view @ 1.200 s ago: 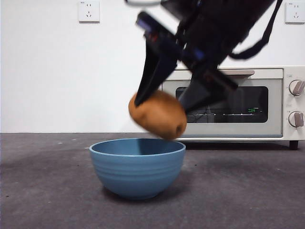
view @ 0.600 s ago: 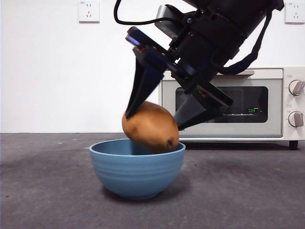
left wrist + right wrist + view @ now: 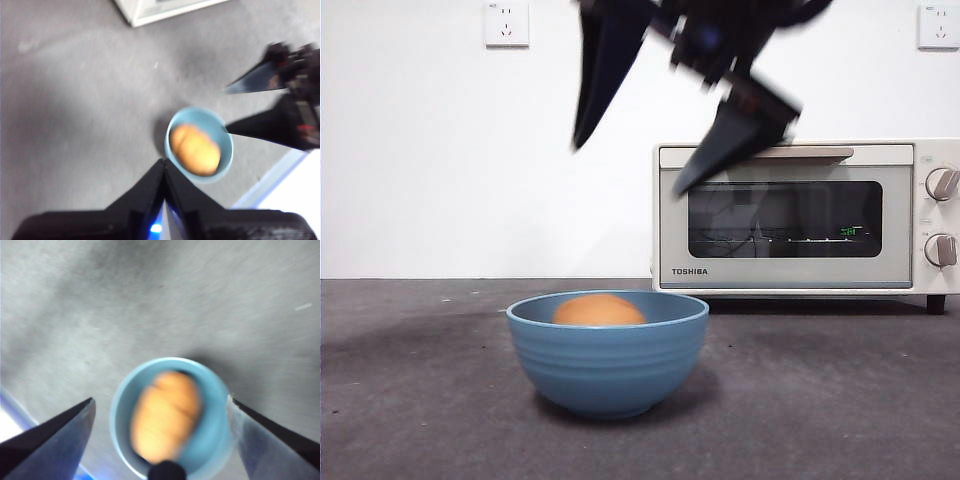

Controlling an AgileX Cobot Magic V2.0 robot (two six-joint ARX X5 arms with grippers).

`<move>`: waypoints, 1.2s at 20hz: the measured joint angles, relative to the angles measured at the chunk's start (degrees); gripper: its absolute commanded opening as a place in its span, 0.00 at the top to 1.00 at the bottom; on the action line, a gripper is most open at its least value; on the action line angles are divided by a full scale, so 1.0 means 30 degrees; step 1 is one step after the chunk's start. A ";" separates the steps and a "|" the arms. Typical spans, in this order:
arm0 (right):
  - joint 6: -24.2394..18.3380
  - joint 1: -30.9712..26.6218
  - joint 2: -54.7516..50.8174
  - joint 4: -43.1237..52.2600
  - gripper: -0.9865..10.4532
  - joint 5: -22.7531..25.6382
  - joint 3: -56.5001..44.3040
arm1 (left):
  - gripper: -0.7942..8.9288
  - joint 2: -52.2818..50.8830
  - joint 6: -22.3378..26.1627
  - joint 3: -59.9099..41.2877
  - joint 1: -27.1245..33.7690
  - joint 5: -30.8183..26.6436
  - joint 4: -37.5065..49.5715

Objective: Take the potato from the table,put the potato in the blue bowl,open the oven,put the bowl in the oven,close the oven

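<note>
The orange-brown potato (image 3: 599, 311) lies inside the blue bowl (image 3: 608, 365) on the dark grey table (image 3: 420, 400); only its top shows over the rim. My right gripper (image 3: 626, 170) hangs open well above the bowl, blurred, holding nothing. Its wrist view looks straight down at the potato (image 3: 165, 415) in the bowl (image 3: 116, 410), between the spread jaws of the right gripper (image 3: 161, 399). My left gripper (image 3: 163, 167) is shut and empty, high over the table, apart from the bowl (image 3: 220, 125) and potato (image 3: 195, 148). The cream oven (image 3: 800, 215) stands behind, door closed.
Two wall sockets (image 3: 507, 23) (image 3: 938, 25) sit on the white wall behind. The oven's corner (image 3: 150, 10) shows in the left wrist view, along with the right gripper (image 3: 226, 111) and a white strip with a blue edge (image 3: 280, 185).
The right gripper opened and let go of the potato, which dropped into the bowl. The gripper then rose well above the rim.
</note>
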 measured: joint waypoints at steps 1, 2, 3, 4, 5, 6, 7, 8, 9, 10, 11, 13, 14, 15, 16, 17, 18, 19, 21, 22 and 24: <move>-0.0554 0.0000 -0.0474 -0.1020 0.53 0.0750 0.0510 | 0.92 0.0357 -0.0299 0.0000 -0.0270 0.0000 0.0699; -0.1042 0.0000 -0.1107 -0.1887 0.53 0.1552 0.0736 | 0.92 0.0758 -0.0678 0.0000 -0.0583 0.0000 0.1392; -0.1479 -0.0007 -0.1829 -0.2608 0.53 0.2463 0.0758 | 0.92 0.1209 -0.1071 0.0000 -0.0947 0.0000 0.2047; -0.1858 -0.0007 -0.2645 -0.3388 0.53 0.3432 0.0758 | 0.92 0.1719 -0.1479 0.0000 -0.1341 0.0000 0.2747; -0.2120 -0.0007 -0.3563 -0.4095 0.53 0.4437 0.0758 | 0.92 0.2280 -0.1865 0.0000 -0.1741 0.0007 0.3483; -0.2310 -0.0007 -0.4532 -0.4845 0.53 0.5559 0.0758 | 0.92 0.2951 -0.2222 0.0000 -0.2149 0.0007 0.4211; -0.2412 -0.0007 -0.5523 -0.5727 0.53 0.6681 0.0758 | 0.92 0.3679 -0.2572 0.0000 -0.2572 0.0007 0.4947; -0.2477 -0.0007 -0.6506 -0.6681 0.53 0.7745 0.0765 | 0.92 0.4466 -0.2914 0.0000 -0.3031 0.0015 0.5785; -0.2506 -0.0007 -0.7446 -0.7614 0.53 0.8590 0.0765 | 0.92 0.5282 -0.3257 0.0000 -0.3512 0.0022 0.6637; -0.2535 -0.0007 -0.8371 -0.8524 0.53 0.9260 0.0765 | 0.92 0.6098 -0.3621 0.0000 -0.3993 0.0029 0.7453; -0.2521 -0.0007 -0.9289 -0.9449 0.54 0.9887 0.0765 | 0.92 0.6929 -0.4007 0.0087 -0.4408 0.0029 0.8051; -0.2091 -0.0007 -1.1147 -1.1023 0.67 1.1519 0.0765 | 0.92 0.8772 -0.4634 0.1304 -0.5231 0.0022 0.8400; -0.1792 -0.0007 -1.2065 -1.1635 0.78 1.2269 0.0765 | 0.92 0.9653 -0.4779 0.2280 -0.5603 0.0022 0.8604; -0.1486 -0.0007 -1.2990 -1.2196 0.86 1.2866 0.0765 | 0.92 1.0484 -0.4867 0.3439 -0.5960 0.0022 0.8706; -0.1166 -0.0007 -1.3901 -1.2764 0.88 1.3413 0.0765 | 0.92 1.1307 -0.4940 0.4685 -0.6302 0.0036 0.8757; -0.0758 -0.0007 -1.4841 -1.3369 0.89 1.3996 0.0765 | 0.92 1.2123 -0.4998 0.5996 -0.6594 0.0036 0.8794; -0.0277 -0.0007 -1.5795 -1.3763 0.89 1.4600 0.0750 | 0.92 1.2998 -0.5005 0.7337 -0.6834 0.0029 0.8808; 0.0168 -0.0007 -1.6699 -1.3763 0.89 1.4885 0.0772 | 0.92 1.3879 -0.5005 0.8684 -0.7016 0.0036 0.8808; 0.0743 0.0000 -1.8411 -1.3763 0.90 1.4921 0.0765 | 0.92 1.5526 -0.5005 1.1096 -0.7235 0.0029 0.8801; 0.1064 0.0000 -1.9198 -1.3763 0.92 1.5074 0.0765 | 0.92 1.6247 -0.5005 1.2094 -0.7278 0.0000 0.8801; 0.1661 0.0000 -2.0363 -1.3763 0.92 1.5540 0.0765 | 0.92 1.7318 -0.5013 1.3449 -0.7286 -0.0007 0.8830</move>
